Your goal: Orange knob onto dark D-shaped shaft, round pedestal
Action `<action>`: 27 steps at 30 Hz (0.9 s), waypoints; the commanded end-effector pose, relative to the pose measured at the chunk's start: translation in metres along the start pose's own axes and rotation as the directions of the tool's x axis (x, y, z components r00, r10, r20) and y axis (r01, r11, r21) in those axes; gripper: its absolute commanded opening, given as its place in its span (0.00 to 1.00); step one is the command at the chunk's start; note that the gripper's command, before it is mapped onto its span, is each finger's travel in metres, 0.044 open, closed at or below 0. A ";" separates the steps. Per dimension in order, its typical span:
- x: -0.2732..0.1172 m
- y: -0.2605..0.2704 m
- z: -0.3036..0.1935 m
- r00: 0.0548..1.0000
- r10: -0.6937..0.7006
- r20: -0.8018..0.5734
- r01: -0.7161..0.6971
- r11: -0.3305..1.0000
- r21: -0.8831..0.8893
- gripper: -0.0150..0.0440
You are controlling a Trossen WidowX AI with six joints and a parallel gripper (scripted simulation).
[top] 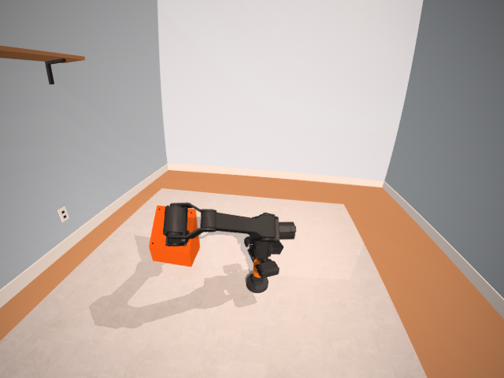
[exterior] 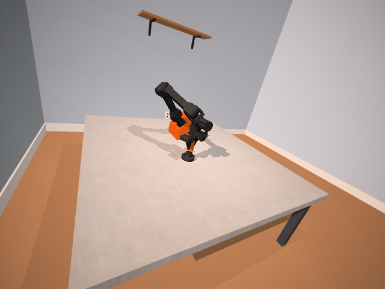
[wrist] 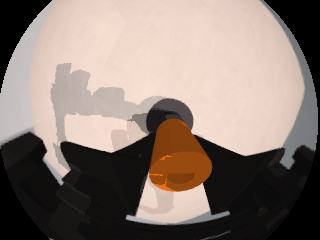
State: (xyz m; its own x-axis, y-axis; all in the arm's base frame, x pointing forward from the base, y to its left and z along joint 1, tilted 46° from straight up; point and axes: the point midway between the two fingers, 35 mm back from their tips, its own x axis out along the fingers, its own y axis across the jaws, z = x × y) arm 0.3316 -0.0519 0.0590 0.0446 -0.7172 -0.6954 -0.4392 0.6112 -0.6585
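Note:
The orange knob [top: 256, 268] [exterior: 191, 146] [wrist: 180, 162] is held roughly upright, its wide end towards the wrist camera. My gripper [top: 258, 272] [exterior: 189, 146] [wrist: 173, 137] is shut on the knob, with a dark finger on each side of it. The round dark pedestal [top: 257, 287] [exterior: 187, 158] [wrist: 175, 105] stands on the table below. The knob's lower end is right over the pedestal's middle, at the dark raised part there, and stands above the pedestal's base. Most of the shaft, its flat side and the knob's hole are hidden; I cannot tell whether the shaft is inside the knob.
The orange base block [top: 172, 253] [exterior: 177, 129] of the arm stands on the pale table [top: 305, 325] [exterior: 139, 211], behind the pedestal in the exterior view. The arm reaches over from it. A wooden shelf [top: 40, 53] [exterior: 174, 24] is high on the wall.

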 end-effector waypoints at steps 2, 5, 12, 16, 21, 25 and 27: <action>-0.002 -0.003 0.003 1.000 -0.002 0.009 0.002 1.000 0.001 0.25; -0.001 -0.004 0.002 1.000 -0.002 0.009 0.002 1.000 0.001 0.25; 0.000 -0.003 0.002 1.000 -0.002 0.009 0.002 1.000 0.001 0.25; 0.001 -0.003 0.001 1.000 -0.002 0.009 0.002 1.000 0.001 0.25; 0.001 -0.002 0.000 1.000 -0.002 0.009 0.002 1.000 0.001 0.25; 0.001 -0.001 -0.001 1.000 -0.002 0.009 0.002 1.000 0.001 0.25; 0.001 0.000 -0.002 1.000 -0.002 0.009 0.002 1.000 0.001 0.25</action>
State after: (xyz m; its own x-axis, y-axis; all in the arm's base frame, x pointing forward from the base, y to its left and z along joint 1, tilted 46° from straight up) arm 0.3324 -0.0540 0.0596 0.0539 -0.7151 -0.6969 -0.4312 0.6128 -0.6622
